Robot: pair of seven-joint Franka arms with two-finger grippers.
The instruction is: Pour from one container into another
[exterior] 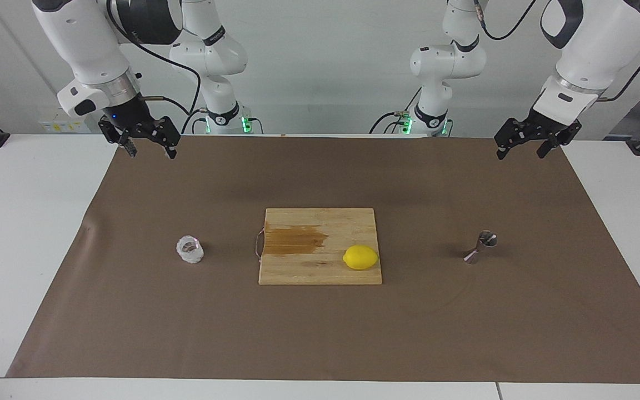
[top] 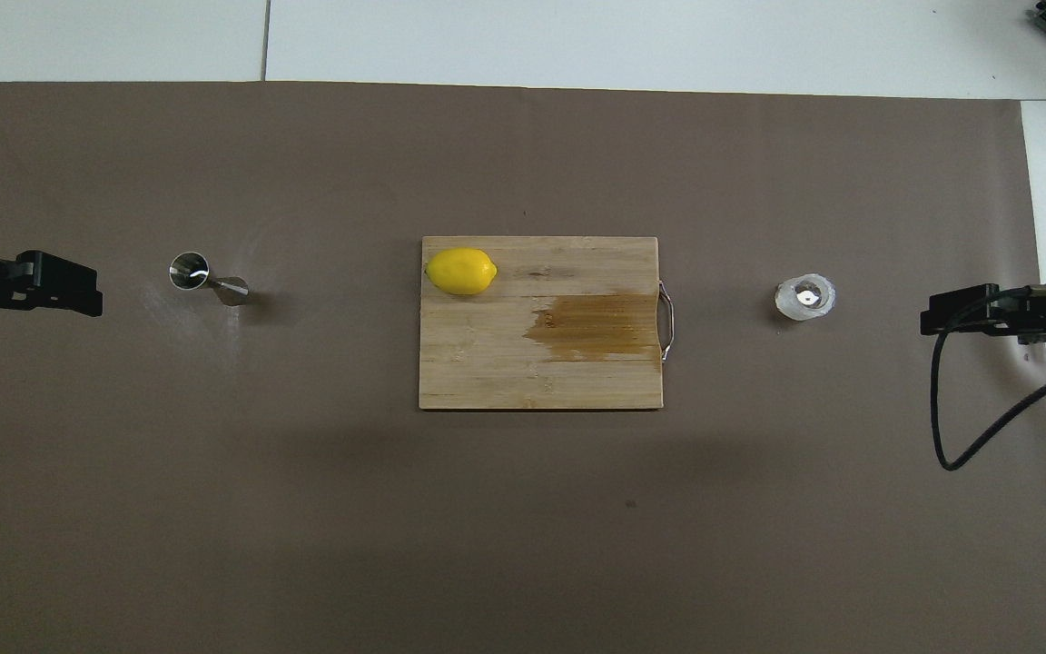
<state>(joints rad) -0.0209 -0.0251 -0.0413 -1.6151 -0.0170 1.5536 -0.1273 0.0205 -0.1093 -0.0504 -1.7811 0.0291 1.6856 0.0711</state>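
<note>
The left gripper [exterior: 521, 148] hangs in the air with its fingers spread wide, holding and touching nothing, over the brown mat [exterior: 320, 333] near its short edge at the left arm's end, about as far from the robots as the jigger. The right gripper [exterior: 151, 148] hangs likewise spread and empty over the mat near its short edge at the right arm's end, about as far from the robots as the cup; a black cable [top: 968, 427] loops from its wrist. The clear glass cup [exterior: 190, 249] stands upright on the mat toward the right arm's end, well apart from both grippers, between the mat's short edge and the cutting board [exterior: 320, 272]. The steel jigger [exterior: 479, 247] stands on the mat toward the left arm's end, about as far from the robots as the cup. The wooden cutting board lies in the middle of the mat between them, its metal handle [exterior: 258, 243] on the edge facing the cup and a dark wet stain [exterior: 293, 240] spreading from that edge. A lemon [exterior: 360, 257] lies on the board at the corner toward the jigger, on the edge farther from the robots. The mat covers most of a white table [exterior: 25, 222], whose bare top shows at both ends. A plain white wall [exterior: 325, 66] rises at the robots' backs, and green lights [exterior: 248, 123] glow at the arms' bases.
</note>
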